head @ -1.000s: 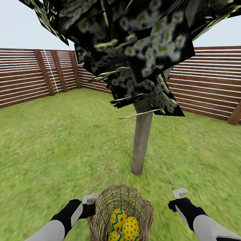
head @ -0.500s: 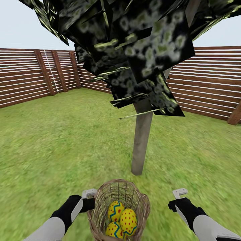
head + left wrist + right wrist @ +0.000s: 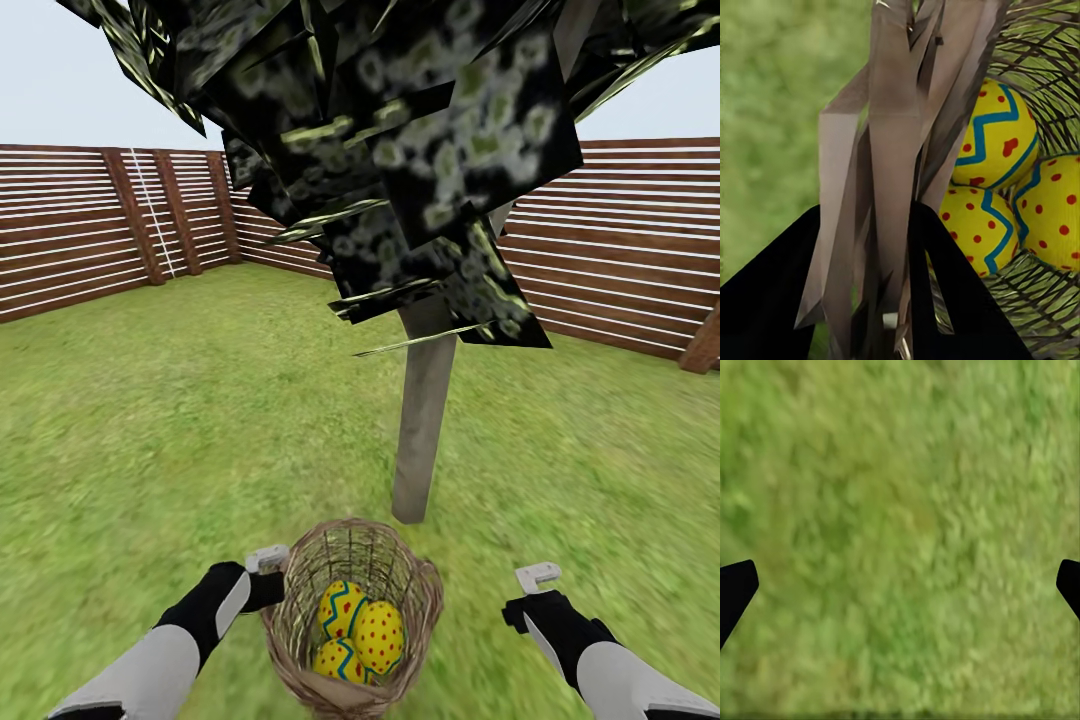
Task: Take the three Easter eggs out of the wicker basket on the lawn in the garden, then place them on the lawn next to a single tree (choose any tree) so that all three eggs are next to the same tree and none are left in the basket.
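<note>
1. Plainly, the small round brown woven wicker basket (image 3: 352,618) is hanging from the left gripper (image 3: 268,566), whose two dark fingers (image 3: 945,292) are closing on a bundle of flat wicker strips at the basket's rim, as the left wrist view is showing.
2. Three yellow Easter eggs with red dots and blue zigzag bands (image 3: 360,632) are lying together inside the basket, touching one another; through the left wrist camera they (image 3: 1009,191) are sitting just past the clamped rim, in front of the see-through weave.
3. Reaching forward from the lower left of the head view, the left arm is carrying the basket in front of the robot, between the two arms.
4. Over on the other side, the right gripper (image 3: 537,577) is hovering apart from the basket with nothing in it; its dark fingertips (image 3: 735,589) are standing wide apart over mottled green lawn (image 3: 907,532).
5. Straight beyond the basket, a smooth grey-brown tree trunk (image 3: 425,420) is rising from the lawn under dark blocky foliage blotched pale green (image 3: 400,140).
6. Enclosing the grass at the far edges, a brown fence of horizontal wooden slats (image 3: 90,225) is running round the garden.
</note>
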